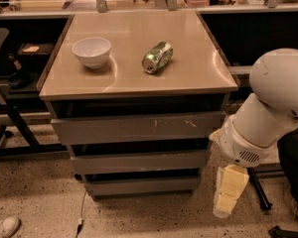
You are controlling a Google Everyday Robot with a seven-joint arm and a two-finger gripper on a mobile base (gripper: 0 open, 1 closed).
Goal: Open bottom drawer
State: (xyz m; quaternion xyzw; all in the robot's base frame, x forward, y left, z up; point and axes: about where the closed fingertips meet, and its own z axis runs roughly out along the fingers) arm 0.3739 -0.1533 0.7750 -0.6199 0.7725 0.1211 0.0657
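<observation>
The bottom drawer (141,185) is the lowest of three grey fronts in the cabinet, a plain narrow strip, pushed in level with the others. The middle drawer (139,161) sits just above it, and the larger top front (139,128) bears pale scratch marks. My gripper (228,193), cream-coloured, hangs down from the white arm (268,113) to the right of the cabinet, at about the bottom drawer's height. It is apart from the drawer and holds nothing that I can see.
A white bowl (91,51) and a green can (157,57) lying on its side rest on the beige cabinet top (198,73). A chair frame (10,123) stands at the left. A cable (82,217) and a shoe (4,227) lie on the speckled floor.
</observation>
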